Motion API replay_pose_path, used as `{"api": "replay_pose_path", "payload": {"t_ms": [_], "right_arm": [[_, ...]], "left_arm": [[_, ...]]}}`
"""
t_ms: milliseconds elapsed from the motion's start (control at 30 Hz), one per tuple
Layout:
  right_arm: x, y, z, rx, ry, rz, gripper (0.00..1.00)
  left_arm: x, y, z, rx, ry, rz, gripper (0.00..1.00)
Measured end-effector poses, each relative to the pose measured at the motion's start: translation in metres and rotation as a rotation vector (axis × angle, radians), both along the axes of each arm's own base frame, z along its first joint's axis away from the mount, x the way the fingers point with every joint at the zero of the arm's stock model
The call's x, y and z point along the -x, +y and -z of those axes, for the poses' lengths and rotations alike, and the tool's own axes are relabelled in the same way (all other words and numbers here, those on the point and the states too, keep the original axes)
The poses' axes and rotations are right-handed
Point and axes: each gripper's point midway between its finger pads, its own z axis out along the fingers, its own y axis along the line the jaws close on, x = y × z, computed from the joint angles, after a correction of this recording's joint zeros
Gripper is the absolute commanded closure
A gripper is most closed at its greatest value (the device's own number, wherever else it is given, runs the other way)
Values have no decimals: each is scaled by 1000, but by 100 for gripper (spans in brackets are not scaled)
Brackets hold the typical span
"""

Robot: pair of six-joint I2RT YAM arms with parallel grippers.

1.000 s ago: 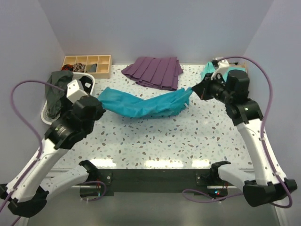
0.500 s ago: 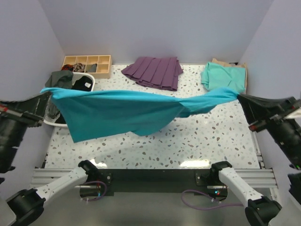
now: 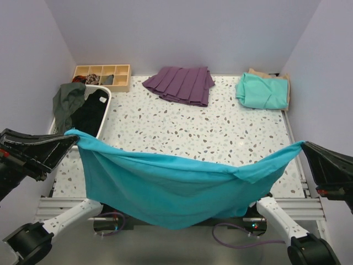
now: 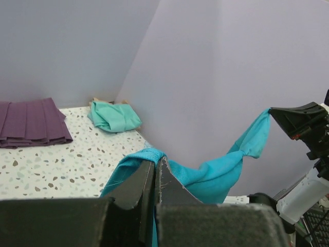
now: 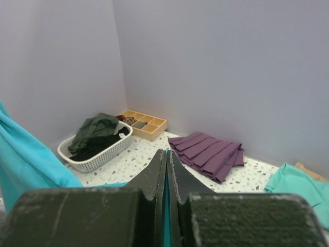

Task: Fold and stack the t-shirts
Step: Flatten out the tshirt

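A deep teal-blue t-shirt hangs stretched in the air between both grippers, sagging over the table's near edge. My left gripper is shut on its left corner, fabric bunched at the tips. On the right, the other gripper is shut on the opposite corner, a thin teal strip showing between its fingers. A mint-green t-shirt lies folded at the back right on top of a tan t-shirt, of which only an edge shows.
A purple pleated garment lies at the back centre. A white basket with dark clothes stands at the left, behind it a wooden compartment box. Purple walls close in on three sides.
Both grippers have lifted high and pulled apart toward the near edge, carrying the teal t-shirt from the table's middle up into a spread, hanging sheet.
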Motion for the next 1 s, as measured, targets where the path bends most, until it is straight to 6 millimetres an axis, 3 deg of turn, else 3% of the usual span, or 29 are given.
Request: {"api": "replay_pose_path", "payload": {"t_ms": [133,267,367,500,600,700,867,1000], "right_arm": [[-27,6,18,16,71,2,100],[-87,14,54,40,200,26,100],[-146,21,99,65,344,61,100],[-216,31,167,82,521,98,100],[-258,38,221,93,650,119,100],[-287,42,263,102,743,139,100],[-341,51,302,115,806,157,100],[-380,57,346,138,878,173,100]], "left_arm": [[-5,6,13,2,30,-43,100],[-41,3,59,-28,146,-154,100],[-86,-13,115,-94,278,-240,100],[-149,-36,232,-271,524,-381,100],[-179,-34,298,-398,643,-512,100],[-200,-23,324,-461,663,-643,100],[-245,-20,331,-457,621,-815,100],[-284,-18,371,-508,669,-903,100]]}}
